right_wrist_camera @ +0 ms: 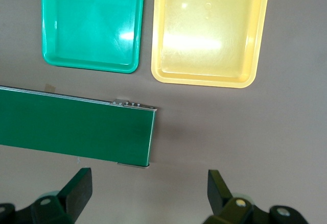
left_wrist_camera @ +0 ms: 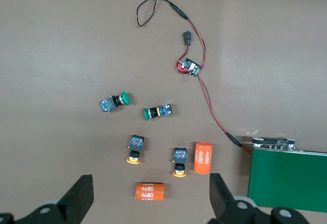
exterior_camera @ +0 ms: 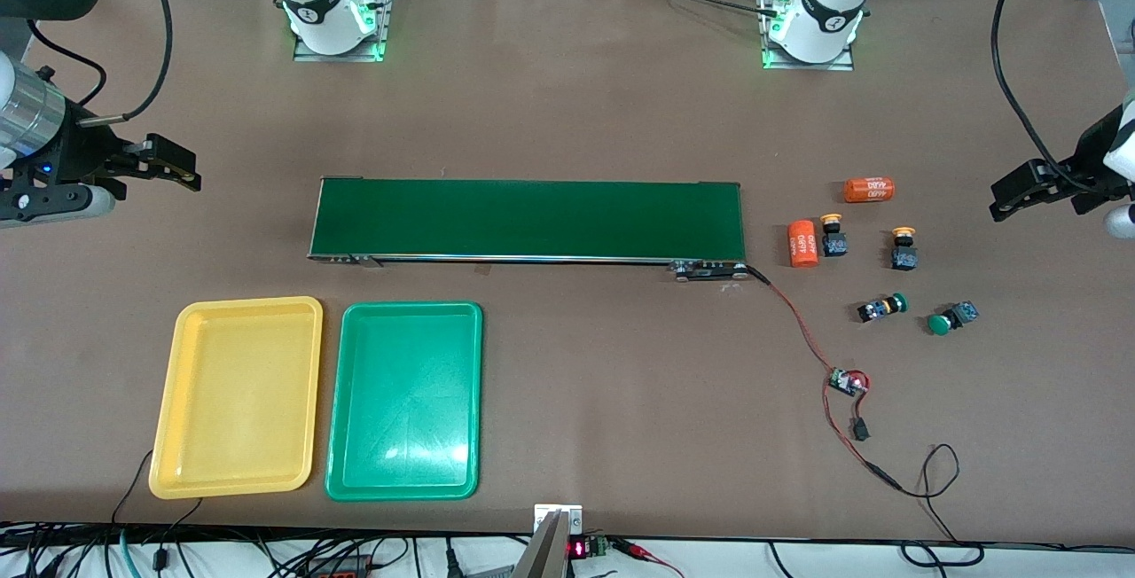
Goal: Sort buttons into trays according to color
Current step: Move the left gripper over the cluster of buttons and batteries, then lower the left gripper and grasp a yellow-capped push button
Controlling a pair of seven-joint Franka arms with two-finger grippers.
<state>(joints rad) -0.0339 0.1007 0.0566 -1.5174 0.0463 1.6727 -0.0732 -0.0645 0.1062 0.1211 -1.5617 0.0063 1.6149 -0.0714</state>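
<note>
Four buttons lie on the table at the left arm's end: two with yellow-orange caps [exterior_camera: 832, 237] [exterior_camera: 904, 248], and two with green caps [exterior_camera: 883, 307] [exterior_camera: 951, 318] nearer the front camera. The left wrist view shows the yellow-capped pair [left_wrist_camera: 135, 147] [left_wrist_camera: 179, 161] and the green-capped pair [left_wrist_camera: 115, 101] [left_wrist_camera: 157, 112]. The yellow tray [exterior_camera: 238, 396] and green tray [exterior_camera: 405, 401] sit empty side by side at the right arm's end, also in the right wrist view [right_wrist_camera: 209, 30] [right_wrist_camera: 92, 22]. My left gripper [exterior_camera: 1006, 197] [left_wrist_camera: 150, 177] is open and empty, high above the table beside the buttons. My right gripper [exterior_camera: 186, 172] [right_wrist_camera: 148, 173] is open and empty, up beside the belt's end.
A long dark green conveyor belt [exterior_camera: 528, 219] lies across the table's middle. Two orange cylinders [exterior_camera: 868, 190] [exterior_camera: 802, 243] lie by the yellow-capped buttons. A small circuit board [exterior_camera: 847, 381] with red and black wires runs from the belt toward the front edge.
</note>
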